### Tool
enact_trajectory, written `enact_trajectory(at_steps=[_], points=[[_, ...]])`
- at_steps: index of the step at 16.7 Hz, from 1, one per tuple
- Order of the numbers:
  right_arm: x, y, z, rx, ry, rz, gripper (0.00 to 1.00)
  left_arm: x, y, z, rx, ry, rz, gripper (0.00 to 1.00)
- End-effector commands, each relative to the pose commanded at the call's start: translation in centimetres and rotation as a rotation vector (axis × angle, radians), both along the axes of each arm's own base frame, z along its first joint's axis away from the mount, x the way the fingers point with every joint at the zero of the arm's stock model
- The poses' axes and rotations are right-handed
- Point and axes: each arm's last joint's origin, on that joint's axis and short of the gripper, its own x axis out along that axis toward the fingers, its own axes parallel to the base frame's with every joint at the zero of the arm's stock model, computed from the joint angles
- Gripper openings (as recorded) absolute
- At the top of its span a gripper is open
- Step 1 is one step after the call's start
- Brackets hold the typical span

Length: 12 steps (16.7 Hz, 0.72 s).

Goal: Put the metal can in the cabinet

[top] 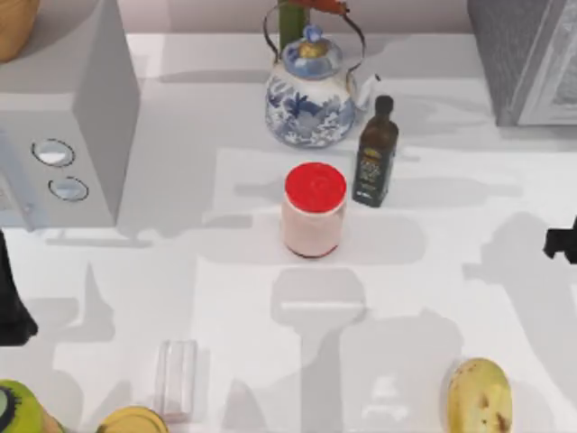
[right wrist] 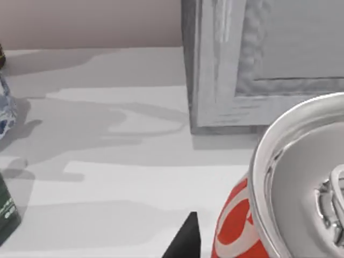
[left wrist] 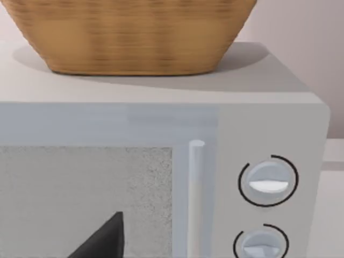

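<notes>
White surface [top: 451, 298], top view: cabinet [top: 527, 59] sitting far right; right claw [top: 561, 242] showing at right edge, left arm at left edge. Left wrist view: facing light-grey box [left wrist: 258, 123], basket [left wrist: 129, 32] resting on top. Right wrist view: metal can [right wrist: 279, 204] looming close, near cabinet front; grip state of both claws undeterminable.

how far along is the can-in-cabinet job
Early. Nothing looks done yet: the cabinet shows its front panel shut. In hand: the right wrist view has the metal can very close, tilted at the right claw's fingers before the cabinet; whether it is gripped is unclear. Left: opening the cabinet and placing the can inside.
</notes>
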Motion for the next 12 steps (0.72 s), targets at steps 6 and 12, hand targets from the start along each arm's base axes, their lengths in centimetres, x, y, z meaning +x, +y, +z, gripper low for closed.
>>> enact_trajectory(at_steps=[6,12], points=[[-5.2,-4.6,-1.3,0.035,-0.188,-0.013,0.0,0.0,0.0,0.0,0.0,0.0,0.0,1.0],[-7.0,-5.9,-3.3,-0.007,-0.306,0.028,0.0,0.0,0.0,0.0,0.0,0.0,0.0,1.0]])
